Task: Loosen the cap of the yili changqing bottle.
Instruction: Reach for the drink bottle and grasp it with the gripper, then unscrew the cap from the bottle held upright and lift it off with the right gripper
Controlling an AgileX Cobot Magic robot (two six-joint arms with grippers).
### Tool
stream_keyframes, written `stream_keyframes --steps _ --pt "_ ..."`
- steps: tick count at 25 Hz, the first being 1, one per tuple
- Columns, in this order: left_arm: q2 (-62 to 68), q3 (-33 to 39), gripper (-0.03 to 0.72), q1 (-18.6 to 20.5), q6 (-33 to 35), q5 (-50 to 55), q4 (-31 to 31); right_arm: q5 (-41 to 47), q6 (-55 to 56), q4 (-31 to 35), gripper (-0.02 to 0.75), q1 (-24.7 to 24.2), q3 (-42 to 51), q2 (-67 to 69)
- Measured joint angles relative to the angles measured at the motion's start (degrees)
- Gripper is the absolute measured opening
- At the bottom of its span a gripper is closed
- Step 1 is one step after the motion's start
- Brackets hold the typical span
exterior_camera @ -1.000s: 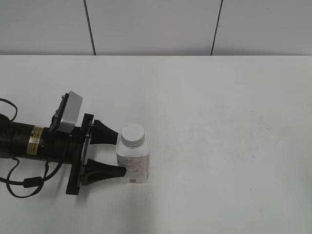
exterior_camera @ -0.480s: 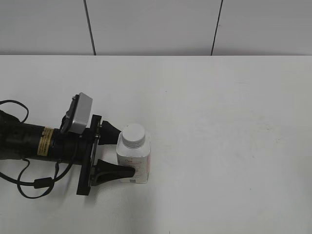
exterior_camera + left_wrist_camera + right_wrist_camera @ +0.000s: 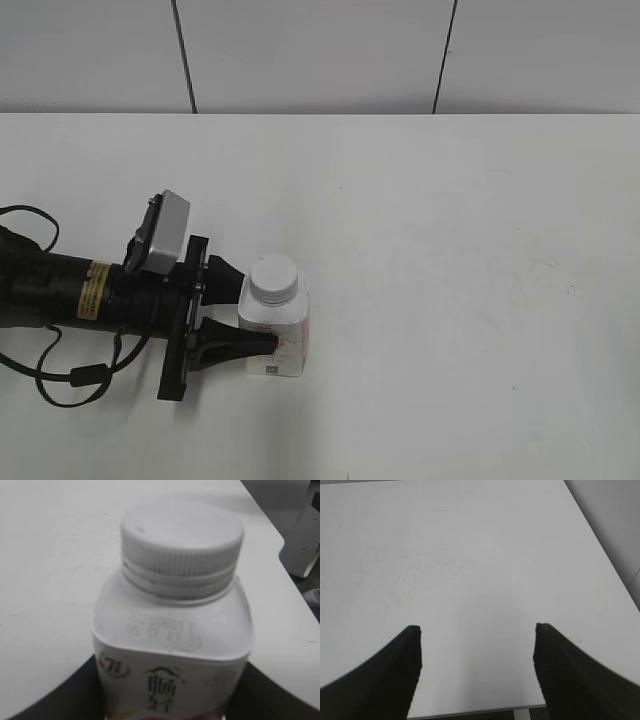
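Left hand [image 3: 245,315] clenches the yili changqing bottle [image 3: 275,335] low; right hand [image 3: 477,667] released. A weak clamp would let it spin under the cap [image 3: 182,540].

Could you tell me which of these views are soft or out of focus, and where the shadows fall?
Left wrist view: the bottle fills the frame, label print and date stamp blurred. Exterior view: sharp, with a soft shadow beneath the left claw. Right wrist view: the right claw fingers are dark and soft-edged, over evenly lit table.
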Motion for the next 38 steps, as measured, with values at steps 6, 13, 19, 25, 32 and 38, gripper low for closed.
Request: stream_keyframes --steps 6,13,19,25,32,38 --pt "0.0 0.0 0.343 -0.1 0.0 0.1 0.0 0.0 0.0 0.0 0.552 0.0 0.0 0.0" --pt "0.0 0.0 0.337 -0.1 0.0 0.1 0.0 0.0 0.0 0.0 0.552 0.0 0.0 0.0" --pt "0.0 0.0 0.335 -0.1 -0.1 0.1 0.1 0.0 0.0 -0.2 0.552 0.0 0.0 0.0" --pt "0.0 0.0 0.334 -0.1 -0.2 0.1 0.1 0.0 0.0 -0.3 0.552 0.0 -0.3 2.1" --pt "0.0 0.0 0.334 -0.1 -0.2 0.1 0.1 0.6 0.0 -0.3 0.552 0.0 -6.3 22.9" --pt "0.0 0.0 0.332 -0.1 -0.2 0.1 0.1 4.2 0.0 0.0 0.519 0.0 -16.0 41.3"
